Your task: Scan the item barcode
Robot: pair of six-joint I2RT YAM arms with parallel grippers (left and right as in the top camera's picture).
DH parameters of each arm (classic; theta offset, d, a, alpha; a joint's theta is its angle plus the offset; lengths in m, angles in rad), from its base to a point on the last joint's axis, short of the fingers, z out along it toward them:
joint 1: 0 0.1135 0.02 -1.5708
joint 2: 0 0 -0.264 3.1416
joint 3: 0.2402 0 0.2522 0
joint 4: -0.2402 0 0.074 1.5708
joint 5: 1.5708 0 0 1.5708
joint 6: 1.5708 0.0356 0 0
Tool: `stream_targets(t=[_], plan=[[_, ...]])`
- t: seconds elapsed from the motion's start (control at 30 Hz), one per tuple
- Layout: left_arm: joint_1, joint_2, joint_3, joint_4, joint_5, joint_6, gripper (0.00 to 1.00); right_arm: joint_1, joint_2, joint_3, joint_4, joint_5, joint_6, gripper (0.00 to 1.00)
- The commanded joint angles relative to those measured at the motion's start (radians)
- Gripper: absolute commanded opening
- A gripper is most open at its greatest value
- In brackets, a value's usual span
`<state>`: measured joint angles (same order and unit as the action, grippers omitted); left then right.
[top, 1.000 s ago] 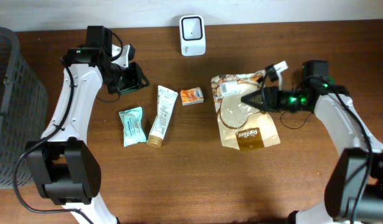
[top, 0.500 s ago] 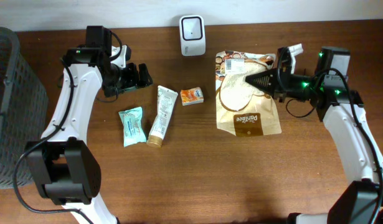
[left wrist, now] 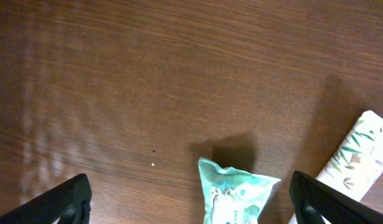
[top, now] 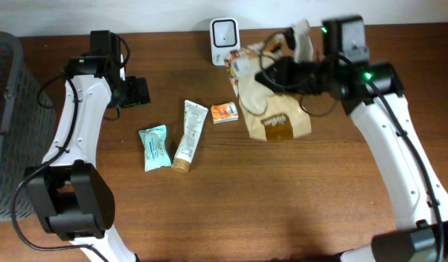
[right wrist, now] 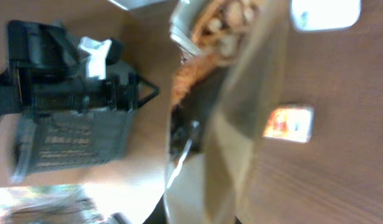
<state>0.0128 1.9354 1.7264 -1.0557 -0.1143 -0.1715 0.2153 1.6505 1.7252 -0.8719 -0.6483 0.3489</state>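
The right pincer (top: 269,73) is pinched tight on the top part of the brown snack bag (top: 276,122), at the far side of the counter (top: 231,204). The bag is tilted, and its top corner is just right of the white scanner (top: 224,31). The left pincer (top: 135,92) is spread wide and holds nothing. It is near the teal packet (top: 154,147).

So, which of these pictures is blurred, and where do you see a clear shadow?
Right wrist view: strongly blurred, with the brown bag smeared across the frame. Left wrist view: sharp, with a dark shadow on the table just above the teal packet in the picture. Overhead view: mostly sharp, but blurred around the right gripper and the bag.
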Motion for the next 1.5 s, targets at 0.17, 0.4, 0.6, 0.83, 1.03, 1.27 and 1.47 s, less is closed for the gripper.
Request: stream_targets(t=[0.17, 0.4, 0.6, 0.83, 1.03, 1.27, 1.47], plan=[[-0.001, -0.009, 0.006, -0.001, -0.040, 0.013, 0.99, 0.173, 0.206, 0.243, 0.158, 0.784, -0.373, 0.04], [-0.001, -0.009, 0.006, -0.001, -0.040, 0.013, 0.99, 0.280, 0.390, 0.243, 0.464, 1.132, -0.745, 0.04], [-0.001, -0.009, 0.006, -0.001, -0.040, 0.013, 0.99, 0.303, 0.513, 0.243, 0.622, 1.222, -0.895, 0.04], [-0.001, -0.009, 0.006, -0.001, -0.040, 0.013, 0.99, 0.305, 0.525, 0.242, 0.591, 1.281, -0.810, 0.04], [-0.001, -0.009, 0.006, -0.001, -0.040, 0.013, 0.99, 0.307, 0.487, 0.243, 0.318, 1.259, -0.460, 0.04], [-0.001, -0.009, 0.006, -0.001, -0.040, 0.013, 0.99, 0.232, 0.345, 0.243, 0.077, 0.854, -0.261, 0.04], [-0.001, -0.009, 0.006, -0.001, -0.040, 0.013, 0.99, 0.095, 0.325, 0.242, -0.066, 0.411, -0.255, 0.04]])
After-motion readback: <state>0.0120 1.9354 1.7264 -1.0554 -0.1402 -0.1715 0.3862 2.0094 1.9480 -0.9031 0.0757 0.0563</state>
